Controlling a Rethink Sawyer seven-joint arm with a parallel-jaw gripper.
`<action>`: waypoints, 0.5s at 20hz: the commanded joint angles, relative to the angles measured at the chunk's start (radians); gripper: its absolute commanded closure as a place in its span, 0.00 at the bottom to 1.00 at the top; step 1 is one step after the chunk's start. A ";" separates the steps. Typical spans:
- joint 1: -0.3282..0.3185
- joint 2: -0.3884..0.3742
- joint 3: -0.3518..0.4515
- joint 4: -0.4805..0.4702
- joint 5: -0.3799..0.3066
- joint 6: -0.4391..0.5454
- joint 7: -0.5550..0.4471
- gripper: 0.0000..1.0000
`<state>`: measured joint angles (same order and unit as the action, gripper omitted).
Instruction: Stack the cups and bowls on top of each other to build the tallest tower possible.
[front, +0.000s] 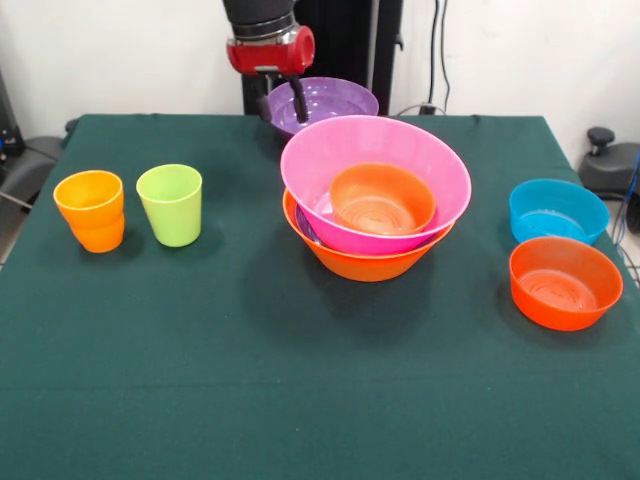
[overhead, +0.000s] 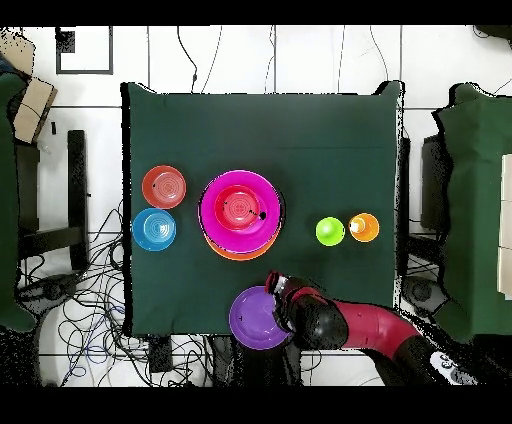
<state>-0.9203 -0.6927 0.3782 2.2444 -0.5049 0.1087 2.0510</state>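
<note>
My gripper (front: 283, 112) is at the far side of the table, open at the left rim of a wide purple bowl (front: 335, 100), one finger inside and one outside. From overhead the gripper (overhead: 276, 285) and this bowl (overhead: 258, 318) are at the table's robot-side edge. The tower (front: 372, 215) stands mid-table: yellow-orange bowl (front: 365, 262) at the base, a purple sliver (front: 303, 226), the pink bowl (front: 400, 150), and a small red-orange bowl (front: 383, 198) inside. The orange cup (front: 90, 210) and lime green cup (front: 170, 205) stand upright at the left. The small lime-green bowl is not in view.
A blue bowl (front: 556, 208) and a red-orange bowl (front: 565, 283) sit side by side at the right of the green table (front: 300, 400). Overhead they are left of the tower: blue bowl (overhead: 154, 229), red-orange bowl (overhead: 164, 187). Cables lie on the floor around the table.
</note>
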 joint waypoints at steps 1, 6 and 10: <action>-0.023 -0.011 0.043 0.060 -0.040 -0.017 0.042 0.00; -0.025 0.016 0.031 0.037 -0.055 -0.022 0.031 0.00; 0.003 0.135 -0.043 -0.042 -0.135 -0.092 0.019 0.00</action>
<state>-0.9526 -0.6789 0.3681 2.2780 -0.5288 0.1018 2.0510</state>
